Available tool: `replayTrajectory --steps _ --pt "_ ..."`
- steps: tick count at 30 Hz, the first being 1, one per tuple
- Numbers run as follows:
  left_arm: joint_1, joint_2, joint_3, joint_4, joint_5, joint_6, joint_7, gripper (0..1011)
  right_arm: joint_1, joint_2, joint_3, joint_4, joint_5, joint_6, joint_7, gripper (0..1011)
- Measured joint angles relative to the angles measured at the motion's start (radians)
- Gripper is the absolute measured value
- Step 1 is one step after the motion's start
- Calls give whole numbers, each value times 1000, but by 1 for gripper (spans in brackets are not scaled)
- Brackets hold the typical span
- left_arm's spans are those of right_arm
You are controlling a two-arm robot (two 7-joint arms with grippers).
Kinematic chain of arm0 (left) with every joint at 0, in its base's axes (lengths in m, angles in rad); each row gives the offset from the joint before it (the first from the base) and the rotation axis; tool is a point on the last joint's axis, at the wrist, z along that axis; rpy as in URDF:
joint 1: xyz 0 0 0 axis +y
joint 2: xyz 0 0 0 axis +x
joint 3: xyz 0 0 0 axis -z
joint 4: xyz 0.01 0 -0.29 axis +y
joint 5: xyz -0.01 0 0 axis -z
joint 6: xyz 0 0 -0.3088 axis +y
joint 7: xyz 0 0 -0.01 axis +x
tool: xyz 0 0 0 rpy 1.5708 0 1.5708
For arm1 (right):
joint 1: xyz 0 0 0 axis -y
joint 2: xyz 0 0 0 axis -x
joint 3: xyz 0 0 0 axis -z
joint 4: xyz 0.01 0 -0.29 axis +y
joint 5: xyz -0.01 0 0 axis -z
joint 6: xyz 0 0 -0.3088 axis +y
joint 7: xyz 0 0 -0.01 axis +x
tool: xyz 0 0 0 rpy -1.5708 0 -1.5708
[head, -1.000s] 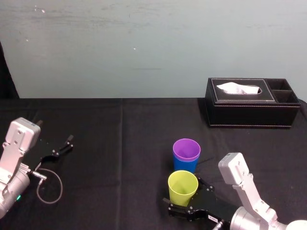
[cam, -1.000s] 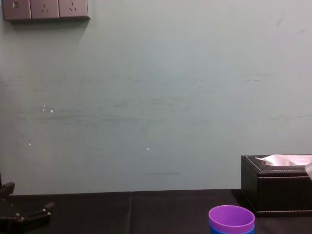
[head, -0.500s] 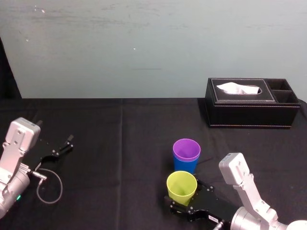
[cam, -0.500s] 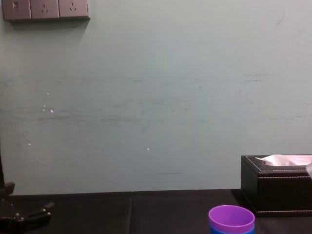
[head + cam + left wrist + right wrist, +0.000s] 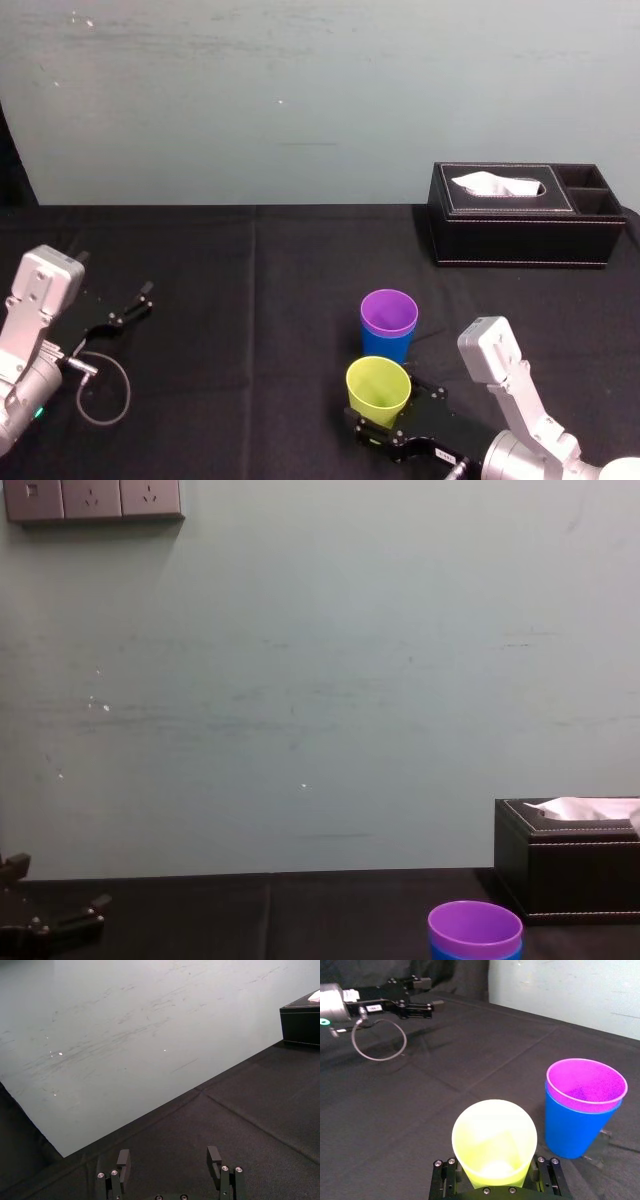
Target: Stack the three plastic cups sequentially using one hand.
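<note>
The yellow-green cup [image 5: 378, 388] had edged leftward as the jaws closed. Left gripper [image 5: 169, 1156] sat parked, fingers apart. Right gripper [image 5: 495, 1172] clamped that cup beside the purple cup [image 5: 389, 311] nested in the blue cup [image 5: 386, 345]; a low lift could topple them.

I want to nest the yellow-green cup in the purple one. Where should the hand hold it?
Likely the side wall near the rim, pinched from the robot's near side, where the right hand is: the yellow-green cup stands upright, tapers downward, and the purple cup stands behind it.

test lab: black-draped table [image 5: 250, 280], bare wall [image 5: 320, 680], sockets [image 5: 92, 498]
</note>
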Motion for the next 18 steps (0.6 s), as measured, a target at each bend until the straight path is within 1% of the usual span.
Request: replayTrajectory --steps 1,4,5,10,11,14,15,17,18 --pt "0 0 0 0 0 0 0 1000 0 0 0 0 0 0 0 724" --pt "0 0 0 0 0 0 0 1000 4 10 2 -32 24 29 20 724" --pt "0 0 0 0 0 0 0 1000 4 10 2 -32 24 29 20 724" --pt "0 0 0 0 0 0 0 1000 25 37 3 -91 67 80 55 724" --pt "0 0 0 0 0 0 0 1000 37 45 3 -110 80 97 64 724" --pt "0 0 0 0 0 0 0 1000 59 55 6 -131 100 124 78 724" --pt "0 0 0 0 0 0 0 1000 76 60 8 -141 113 141 86 724" --pt "0 0 0 0 0 0 0 1000 98 65 12 -149 126 156 95 724" --pt "0 0 0 0 0 0 0 1000 122 68 15 -153 138 169 104 724"
